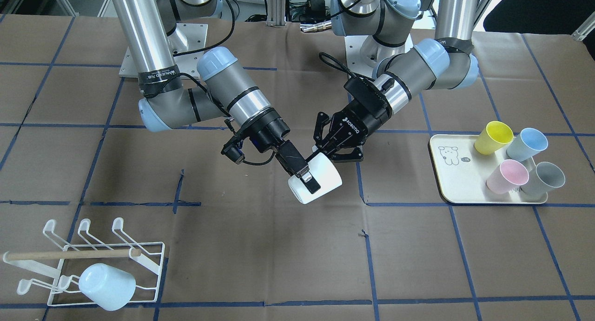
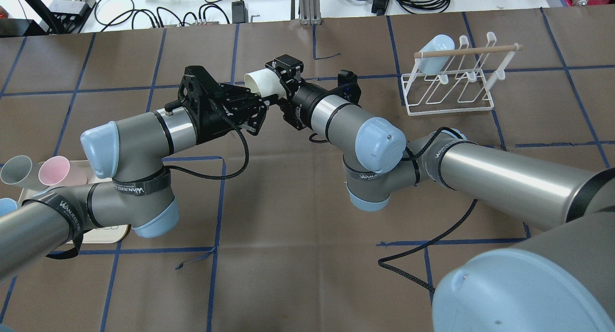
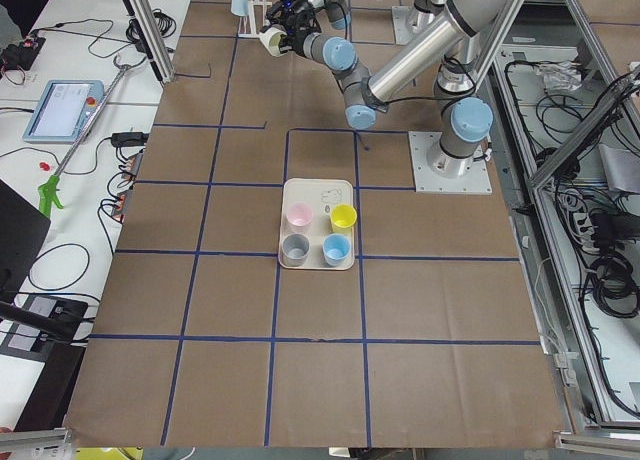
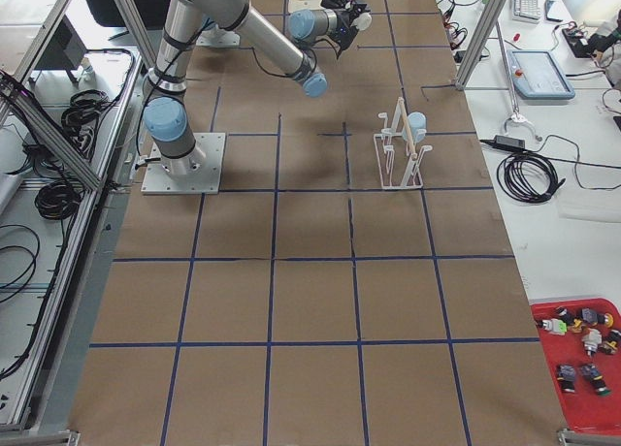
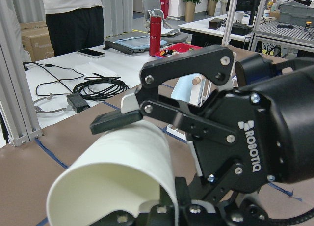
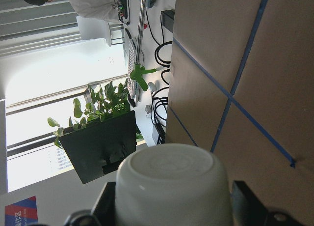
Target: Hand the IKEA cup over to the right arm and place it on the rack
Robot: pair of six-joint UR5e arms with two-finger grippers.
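white cup [image 1: 325,172] mid-counter, clamped in left gripper; right gripper straddles it, still open. corner rack [image 1: 69,255] holds one blue cup [image 1: 107,286].

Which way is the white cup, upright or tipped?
Tipped sideways: white cup hangs in the air, mouth facing the left tool.

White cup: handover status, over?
Left end effector shut on white cup. Right end effector around cup, still open. Pale blue cup occupies one rack prong.

Grey arms [image 1: 241,98], pale-blue jt caps [image 1: 214,61].
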